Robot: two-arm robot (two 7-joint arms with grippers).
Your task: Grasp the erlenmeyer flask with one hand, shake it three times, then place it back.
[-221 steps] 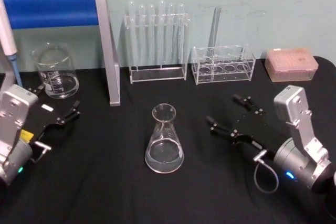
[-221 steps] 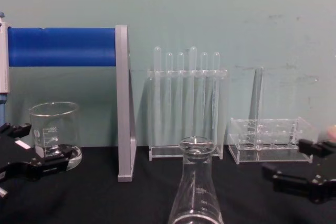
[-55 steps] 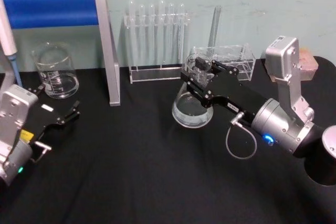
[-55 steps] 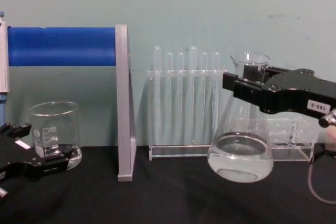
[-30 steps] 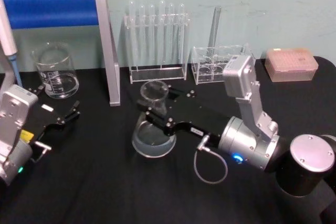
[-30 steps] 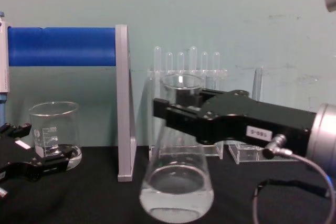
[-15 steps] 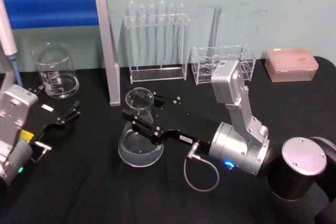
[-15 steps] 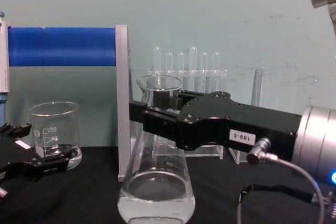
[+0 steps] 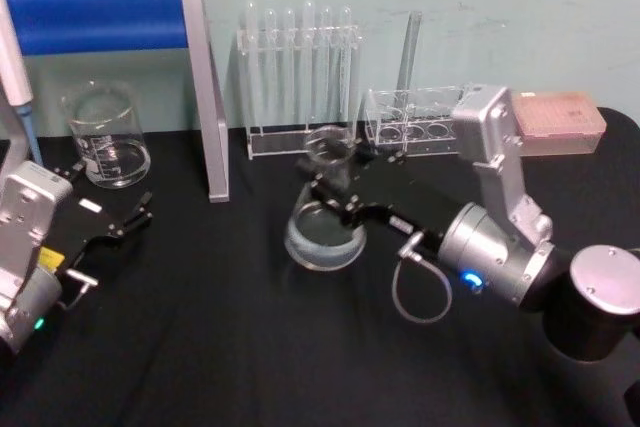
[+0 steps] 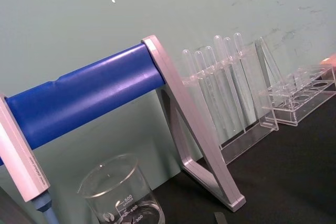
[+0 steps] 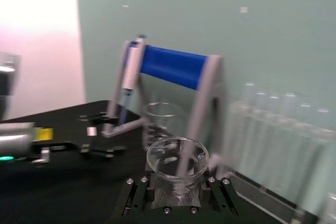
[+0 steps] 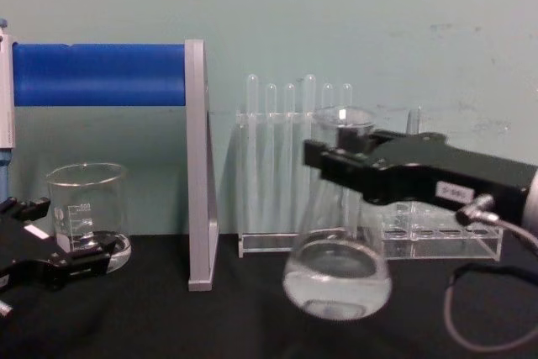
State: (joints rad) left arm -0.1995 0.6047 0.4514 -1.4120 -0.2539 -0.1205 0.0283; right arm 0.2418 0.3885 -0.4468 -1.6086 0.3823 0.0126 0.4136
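Note:
The erlenmeyer flask is clear glass with a little clear liquid in its wide base. It hangs tilted just above the black cloth near the table's middle, in front of the test tube rack. My right gripper is shut on its neck; in the chest view the black fingers clamp just below the flared rim, with the flask's base off the cloth. From the right wrist, the flask's rim sits between the jaws of that gripper. My left gripper rests open and parked at the left, near the beaker.
A glass beaker stands at the back left beside a blue-barred grey stand holding a pipette. Behind the flask are a test tube rack, a small clear rack and a pink tip box.
Over the last second the right gripper swung the flask left, then back right and slightly away from me. The left arm has not moved.

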